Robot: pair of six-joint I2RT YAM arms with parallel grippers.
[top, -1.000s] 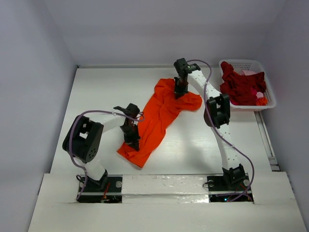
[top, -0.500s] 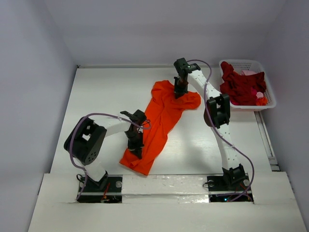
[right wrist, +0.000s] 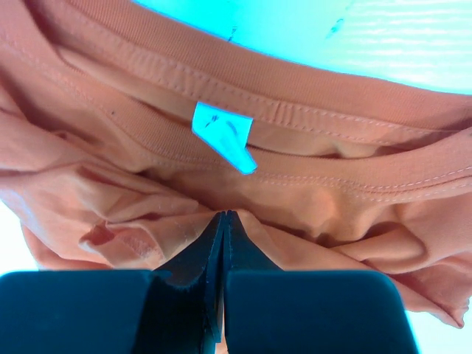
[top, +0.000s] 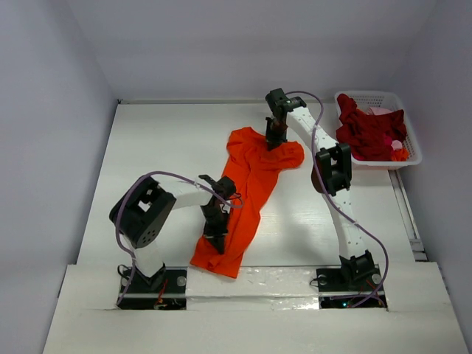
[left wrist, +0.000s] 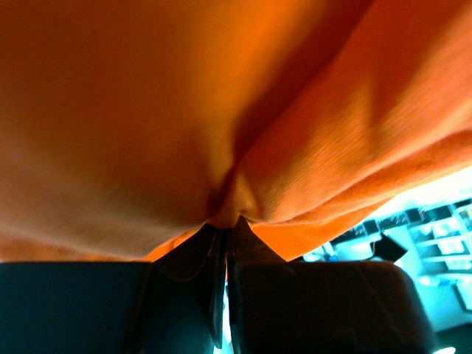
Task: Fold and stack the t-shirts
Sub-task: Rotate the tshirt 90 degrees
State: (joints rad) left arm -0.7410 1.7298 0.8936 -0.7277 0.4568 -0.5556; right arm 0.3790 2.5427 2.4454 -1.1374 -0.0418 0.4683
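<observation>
A bright orange t-shirt (top: 251,184) lies stretched in a long diagonal band across the table, bunched lengthwise. My left gripper (top: 219,234) is shut on its lower end near the front edge; in the left wrist view the orange t-shirt (left wrist: 221,110) fills the frame above the closed left gripper (left wrist: 227,220). My right gripper (top: 275,140) is shut on the upper end by the collar. In the right wrist view the right gripper (right wrist: 223,214) pinches cloth just below the white neck label (right wrist: 223,136). Dark red t-shirts (top: 369,133) and a bit of pale pink one (top: 380,111) lie heaped in the basket.
A white lattice basket (top: 413,144) stands at the back right of the table. The orange shirt's lower end laps onto the table's front ledge. A rail (top: 405,214) runs along the right edge.
My left gripper has dragged the shirt's lower end to the right and nearer the front edge. The shirt now lies more front to back. The right gripper has stayed at the collar.
</observation>
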